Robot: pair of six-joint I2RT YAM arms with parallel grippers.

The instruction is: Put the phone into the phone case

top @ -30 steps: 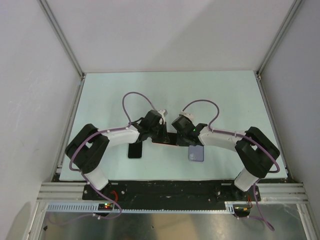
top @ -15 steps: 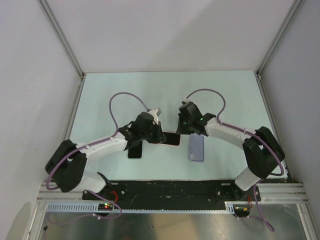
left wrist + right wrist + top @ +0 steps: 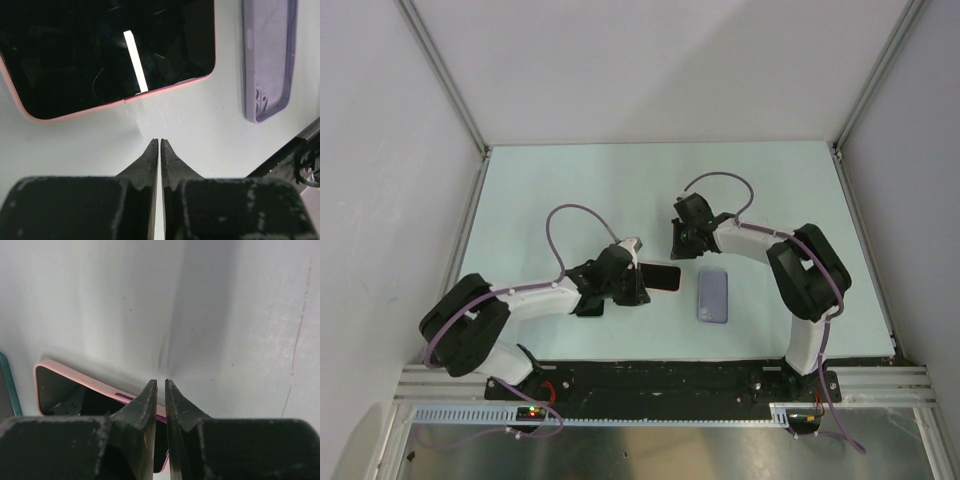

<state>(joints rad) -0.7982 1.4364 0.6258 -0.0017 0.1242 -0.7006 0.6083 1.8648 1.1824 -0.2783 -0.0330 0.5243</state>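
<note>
Top external view: the phone (image 3: 666, 278) lies flat on the table (image 3: 560, 180), dark screen up. It sits between my two grippers and near the lavender phone case (image 3: 713, 294), clearly apart from it.

Progress, as I judge it: the phone is already in the pink case, nearly seated. Only the last of the task is left: press the phone's edges fully into the pink case.

Left gripper (image 3: 159, 146): jaws pressed together on nothing, tips just short of the pink case's rim.

Right gripper (image 3: 160, 386): jaws all but closed, only a thin slit between them and nothing in it. The tips sit just past the phone's other edge.

Unclear or hidden:
- I cannot tell whether either set of tips touches the table.
- The left wrist view shows the lavender case's camera cutout, but I cannot say for certain whether its open side faces up.
- A dark flat object (image 3: 588, 304) lies mostly under the left forearm; I cannot identify it.
- A teal strip (image 3: 7, 385) is cut off at the left edge of the right wrist view; unidentified.
</note>
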